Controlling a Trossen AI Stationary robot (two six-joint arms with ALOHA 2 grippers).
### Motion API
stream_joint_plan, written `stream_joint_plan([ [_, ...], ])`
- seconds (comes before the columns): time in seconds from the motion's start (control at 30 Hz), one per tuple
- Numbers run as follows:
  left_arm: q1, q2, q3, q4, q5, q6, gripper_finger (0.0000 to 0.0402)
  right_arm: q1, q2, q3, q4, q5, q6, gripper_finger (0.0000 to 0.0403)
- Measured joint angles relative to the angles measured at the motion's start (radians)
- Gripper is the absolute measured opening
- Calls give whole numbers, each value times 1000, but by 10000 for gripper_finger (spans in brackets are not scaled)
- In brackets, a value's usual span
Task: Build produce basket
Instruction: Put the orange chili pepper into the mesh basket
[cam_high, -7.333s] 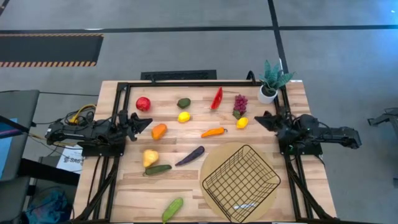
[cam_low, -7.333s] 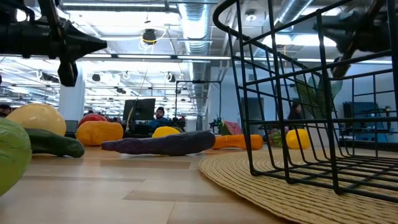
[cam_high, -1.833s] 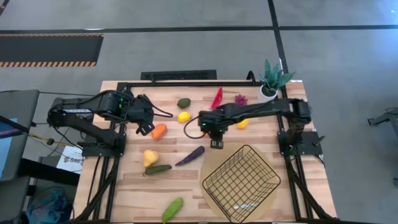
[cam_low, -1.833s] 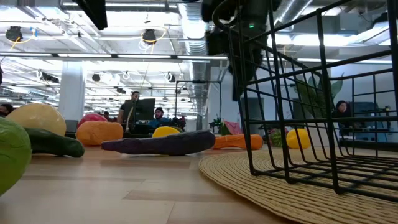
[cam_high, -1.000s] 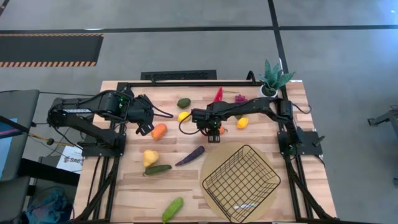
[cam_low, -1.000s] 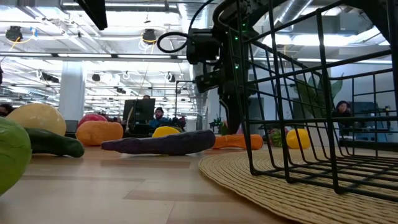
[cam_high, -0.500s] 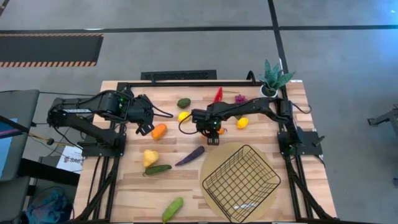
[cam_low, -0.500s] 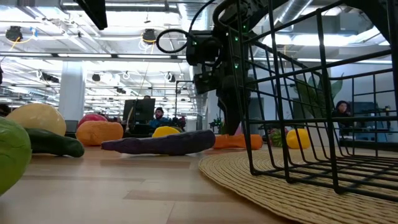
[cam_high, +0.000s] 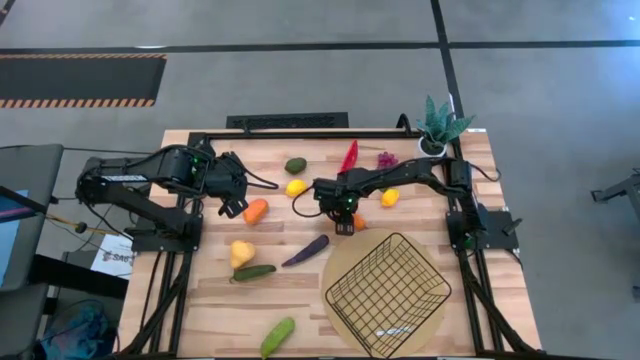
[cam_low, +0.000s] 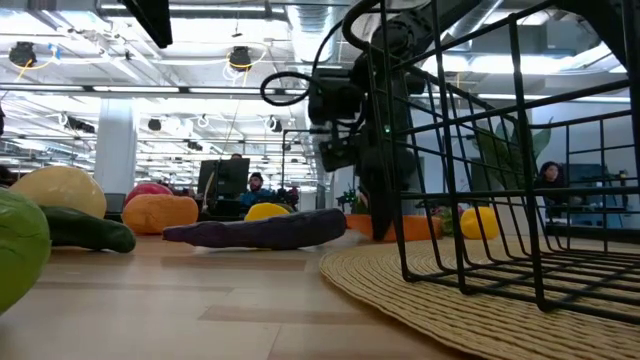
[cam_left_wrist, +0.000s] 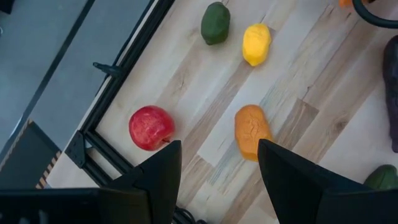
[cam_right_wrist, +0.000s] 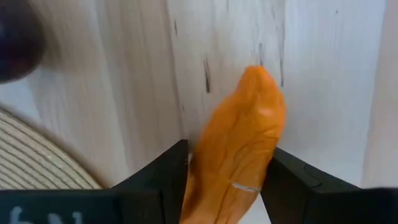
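Observation:
My right gripper (cam_high: 343, 224) points down over the orange carrot (cam_high: 358, 221), left of the far corner of the black wire basket (cam_high: 388, 295), and is closing on it. The carrot fills the gap between the fingers in the right wrist view (cam_right_wrist: 239, 137). The basket stands on a round tan mat (cam_high: 340, 266). My left gripper (cam_high: 233, 205) hovers open and empty above the orange (cam_left_wrist: 250, 129) and the red apple (cam_left_wrist: 151, 127). The apple is hidden under the left arm in the high view. My right gripper has the carrot's two long sides (cam_right_wrist: 200, 168) between its two fingers, back from the pointed tip (cam_right_wrist: 262, 76). The fingers come from above and lie across the carrot. In the low view the carrot (cam_low: 410, 228) lies about level at table height; whether it is clear of the wood I cannot tell.
A purple aubergine (cam_high: 306, 250), lemons (cam_high: 296, 187) (cam_high: 390, 197), an avocado (cam_high: 295, 165), a red chili pepper (cam_high: 349, 155), grapes (cam_high: 386, 159), a pear (cam_high: 241, 253) and cucumbers (cam_high: 254, 271) (cam_high: 277, 336) lie on the wood. A potted plant (cam_high: 437, 125) stands at the far right corner.
My right gripper has moved in from the table's right side and down to the carrot, and the carrot has moved a little toward the basket. The left arm has risen a little and its gripper has opened.

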Motion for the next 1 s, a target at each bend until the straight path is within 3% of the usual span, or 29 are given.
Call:
stream_joint_plan([
  [0.1, 0, 0, 0, 0, 0, -1, 199, 0, 0, -2, 1, 5, 31, 159],
  [0.27, 0, 0, 0, 0, 0, -3, 199, -4, 0, 23, -35, 5, 56, 58],
  [0.53, 0, 0, 0, 0, -1, 17, 199, 11, 6, 259, -359, 28, 75, 57],
  [0.8, 0, 0, 0, 0, -7, 17, 199, 60, 5, 722, -738, 99, 64, 57],
  [0.93, 0, 0, 0, 0, -4, 20, 199, 108, -39, 909, -747, 24, 137, 57],
  [1.0, 0, 0, 0, 0, 0, 20, 199, 146, -113, 896, -701, -27, 205, 57],
])
